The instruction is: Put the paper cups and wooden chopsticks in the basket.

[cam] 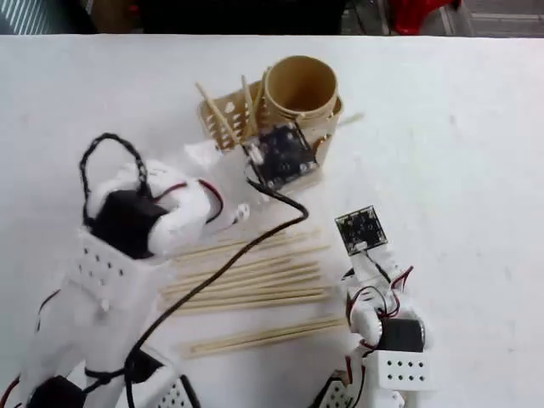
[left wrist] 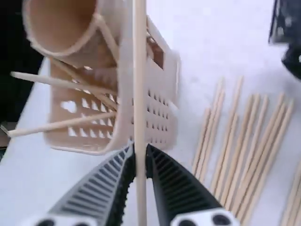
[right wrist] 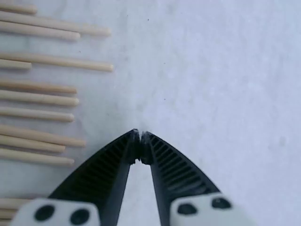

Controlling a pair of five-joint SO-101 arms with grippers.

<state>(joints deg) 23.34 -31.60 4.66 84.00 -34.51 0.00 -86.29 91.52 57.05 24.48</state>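
The left gripper [left wrist: 139,151] is pinched on a single wooden chopstick [left wrist: 139,70]: both ribbed black jaws press against it from either side. The stick runs straight away from the jaws across the perforated wall of the beige basket [left wrist: 155,117]. Whether its far end sits inside the basket cannot be told.

From above, the basket [cam: 223,126] stands at about 12 o'clock from the middle of the white table [cam: 459,153]. A paper cup [cam: 299,92] stands in the 3 o'clock side of the basket, mouth up. Several chopsticks in the basket [cam: 216,109] lean out over its rim toward 11 and 12 o'clock. The left arm's wrist camera board [cam: 285,157] hangs just at 6 o'clock of the basket, touching or nearly touching its near wall.

A row of loose chopsticks [cam: 246,280] lies flat on the table near its middle, roughly parallel and pointing from 9 to 3 o'clock. A separate pair [cam: 263,334] lies apart from the row at its 6 o'clock side. A black cable [cam: 223,270] from the left arm crosses over the row.

The right gripper [right wrist: 140,140] has its jaws pressed together at the tips with nothing between them, low over bare table. The blunt ends of the loose chopsticks [right wrist: 70,101] lie just beside it, not touching. From above, the right arm sits at about 4 o'clock of the row
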